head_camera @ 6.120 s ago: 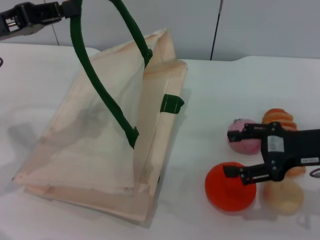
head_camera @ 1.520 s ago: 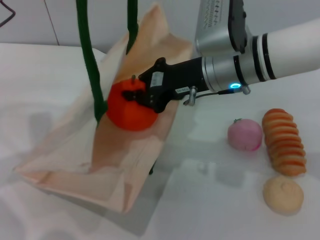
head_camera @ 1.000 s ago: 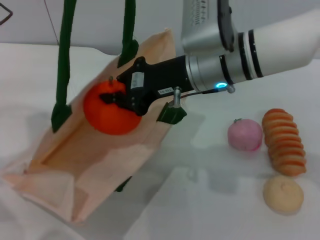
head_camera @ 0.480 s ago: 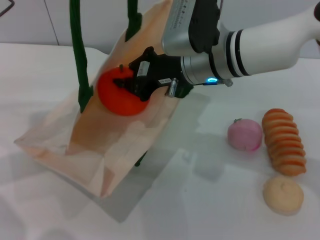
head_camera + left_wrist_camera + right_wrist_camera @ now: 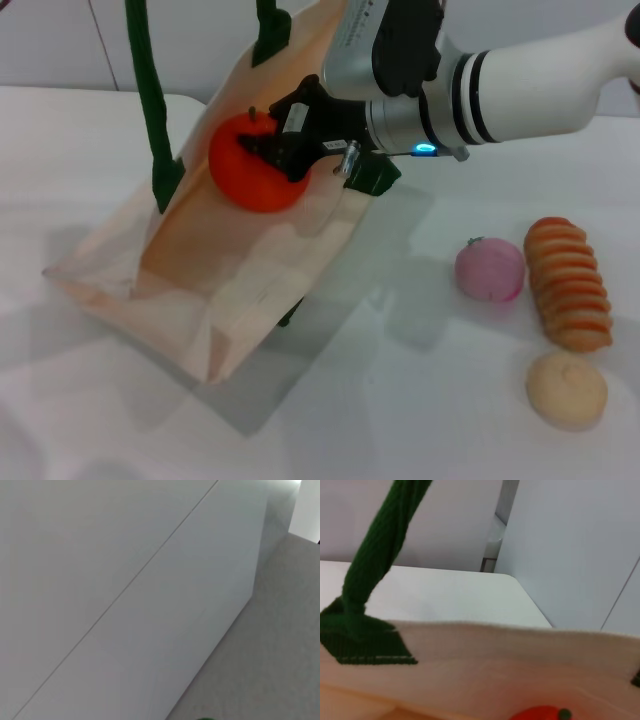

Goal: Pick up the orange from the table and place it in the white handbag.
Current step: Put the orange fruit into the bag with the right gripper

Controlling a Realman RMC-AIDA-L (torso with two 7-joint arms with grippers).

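Stage: nearly done | my right gripper [image 5: 268, 152] clamps the orange [image 5: 255, 163] at the white handbag [image 5: 210, 270] mouth | left: release | left gripper out of sight

A bare test room, lab-like — a plain white table [image 5: 450, 400] set before blank grey wall panels [image 5: 125, 580], with only toy-looking food [image 5: 568, 283] and a cloth bag [image 5: 230, 270] laid out.

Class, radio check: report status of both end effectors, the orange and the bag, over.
Right end effector shut on the orange, at the mouth of the white handbag. Left end effector out of view; handles pulled up out of frame. Orange not released. Nothing blocking the opening.
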